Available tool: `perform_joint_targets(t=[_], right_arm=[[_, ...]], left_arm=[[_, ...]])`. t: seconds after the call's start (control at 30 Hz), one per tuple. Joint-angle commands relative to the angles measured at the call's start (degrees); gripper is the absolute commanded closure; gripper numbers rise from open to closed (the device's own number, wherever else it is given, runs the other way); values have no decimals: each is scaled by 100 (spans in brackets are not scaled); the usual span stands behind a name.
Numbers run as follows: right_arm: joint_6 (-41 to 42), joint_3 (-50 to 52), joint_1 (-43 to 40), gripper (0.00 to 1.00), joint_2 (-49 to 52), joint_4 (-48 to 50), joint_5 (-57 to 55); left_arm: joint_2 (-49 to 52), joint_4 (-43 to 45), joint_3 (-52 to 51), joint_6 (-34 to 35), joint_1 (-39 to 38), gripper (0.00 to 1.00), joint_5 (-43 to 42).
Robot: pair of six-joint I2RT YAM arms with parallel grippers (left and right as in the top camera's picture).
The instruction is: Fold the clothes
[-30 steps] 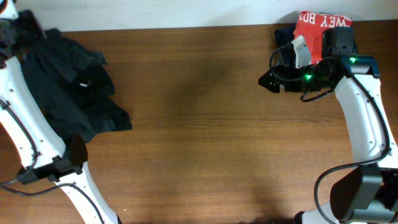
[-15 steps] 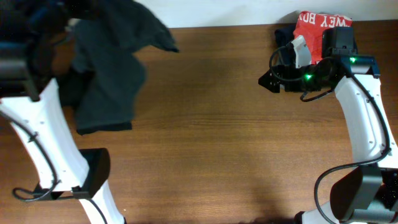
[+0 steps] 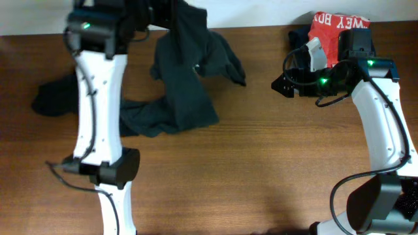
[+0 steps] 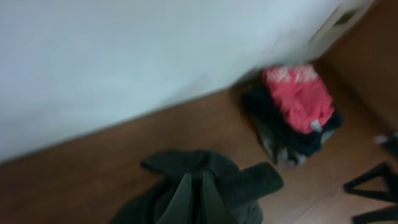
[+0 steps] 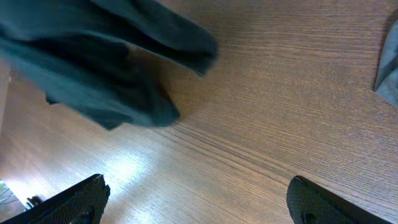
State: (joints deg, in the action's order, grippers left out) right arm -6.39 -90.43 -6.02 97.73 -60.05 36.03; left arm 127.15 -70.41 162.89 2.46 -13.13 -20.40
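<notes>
**A:** Where's the shirt?

**B:** The dark T-shirt [image 3: 186,91] hangs in the upper left-centre of the overhead frame. The left fingers [image 4: 185,202] are pressed together on a bunch of its cloth at the top. Its lower part sags onto the counter [image 3: 261,170].

**A:** And the right side?

**B:** The right fingers [image 5: 74,202] stand wide apart with nothing between them. They hover at the upper right, just beside the folded pile [image 3: 336,26] with its red patch.

**A:** Which way does the shirt run?

**B:** Its long axis goes from the top edge of the frame down toward the middle, leaning a little right. One flap, perhaps a sleeve, sticks out to the right. I can't tell collar from hem because it's too crumpled.

**A:** What's the dark heap [image 3: 55,101] at the far left?

**B:** It's more dark cloth lying on the counter. A strip seems to join it behind the arm, but I can't tell whether it is the same garment.

**A:** So how should this step go?

**B:** I'd judge it's a carry-and-spread. Lift until the low end clears the counter, so that nothing drags or snags on that heap. Then bring it over the bare middle. The right fingers should take the opposite edge before it is lowered, so the cloth goes down stretched and flat. A single pinch will likely let it land in a bunch.
</notes>
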Motion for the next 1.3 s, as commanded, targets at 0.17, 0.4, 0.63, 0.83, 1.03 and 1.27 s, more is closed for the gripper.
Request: perform_joint_targets(t=[0.17,0.4,0.63,0.83,1.03,1.27], right_arm=[[-15,-118,-33,4,15,-17,-9],[-15,-118,-33,4,15,-20,-11],[-17,-118,-33,4,15,-15,-15],[-15,-118,-33,4,15,-20,-44],[-17,-118,-33,4,15,-17,-74],[-17,-118,-33,4,15,-17,-74]], left_arm=[[503,98,-485,-33,-133,99,-83],[997,70,-535,-74,-186,99,-28],[1449,-46,-535,-76,-190,80,-17],[1502,-293,-533,-94,-142,1,1078],[1526,-734,-535,-35,262,2,1803],[1812,-1521,-553,192,970,9,1853]])
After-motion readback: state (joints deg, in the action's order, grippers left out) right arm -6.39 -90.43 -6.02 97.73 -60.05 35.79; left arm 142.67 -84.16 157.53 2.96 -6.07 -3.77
